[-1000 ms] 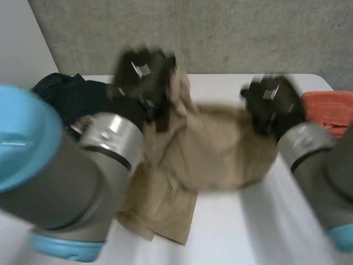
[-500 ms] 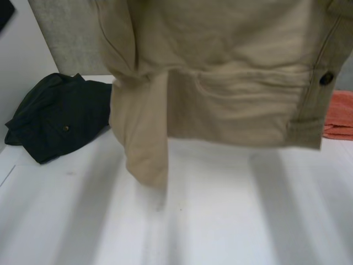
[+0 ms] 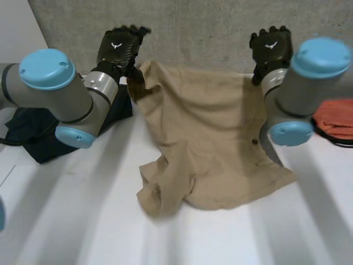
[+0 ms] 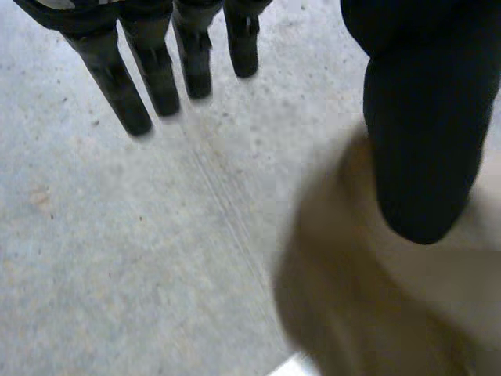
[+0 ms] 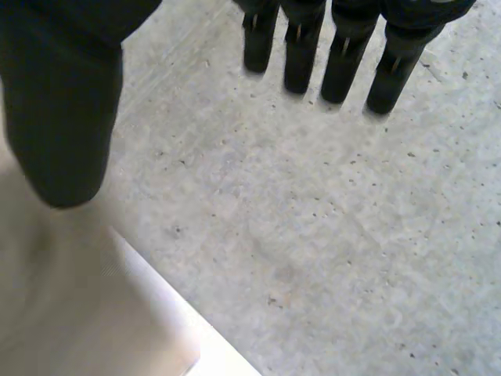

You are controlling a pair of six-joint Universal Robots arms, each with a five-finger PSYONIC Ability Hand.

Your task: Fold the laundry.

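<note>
Beige cloth garment [image 3: 215,143] settles spread and rumpled onto the white table [image 3: 265,237], its far edge still in the air by the grey concrete wall [image 3: 209,33]. The black left hand [image 3: 118,47] hovers at the far left corner and the black right hand [image 3: 271,47] near the far right. Both hands' fingers are straight and released, grasping nothing.

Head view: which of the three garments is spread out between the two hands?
The tan garment, its far edge still in the air. The dark garment is bunched beside the left arm; the orange cloth sits past the right arm.
</note>
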